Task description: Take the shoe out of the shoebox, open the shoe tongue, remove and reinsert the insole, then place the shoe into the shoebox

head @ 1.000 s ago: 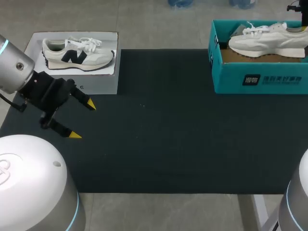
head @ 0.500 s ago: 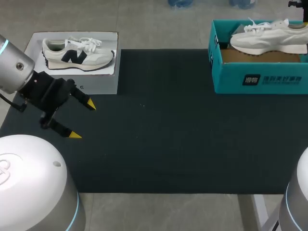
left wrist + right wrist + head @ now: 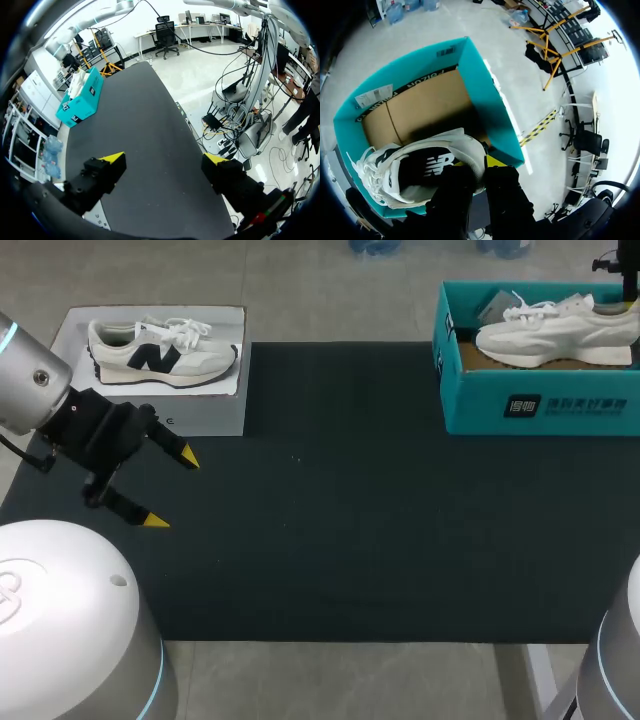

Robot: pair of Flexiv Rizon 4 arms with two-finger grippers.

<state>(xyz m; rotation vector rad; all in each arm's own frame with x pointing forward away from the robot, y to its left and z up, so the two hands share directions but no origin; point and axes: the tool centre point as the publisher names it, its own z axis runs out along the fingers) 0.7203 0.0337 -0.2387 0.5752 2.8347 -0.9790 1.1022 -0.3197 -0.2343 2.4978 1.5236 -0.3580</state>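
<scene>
A white sneaker (image 3: 555, 332) hangs above the open teal shoebox (image 3: 540, 405) at the table's back right, its toe toward the middle. In the right wrist view my right gripper (image 3: 480, 167) is shut on the heel collar of the sneaker (image 3: 420, 170), above the box's cardboard floor (image 3: 425, 107). In the head view only a dark bit of that arm shows at the top right edge. My left gripper (image 3: 172, 490) stands wide open over the left of the mat, holding nothing. From the left wrist view the left gripper (image 3: 164, 160) points along the mat toward the far shoebox (image 3: 80, 97).
A second white sneaker with a dark logo (image 3: 160, 352) lies on a white box (image 3: 210, 415) at the back left, just behind my left gripper. A black mat (image 3: 350, 530) covers the table between the two boxes.
The sneaker in my right gripper rose a little and has since come lower over the teal box. My left arm has not moved.
</scene>
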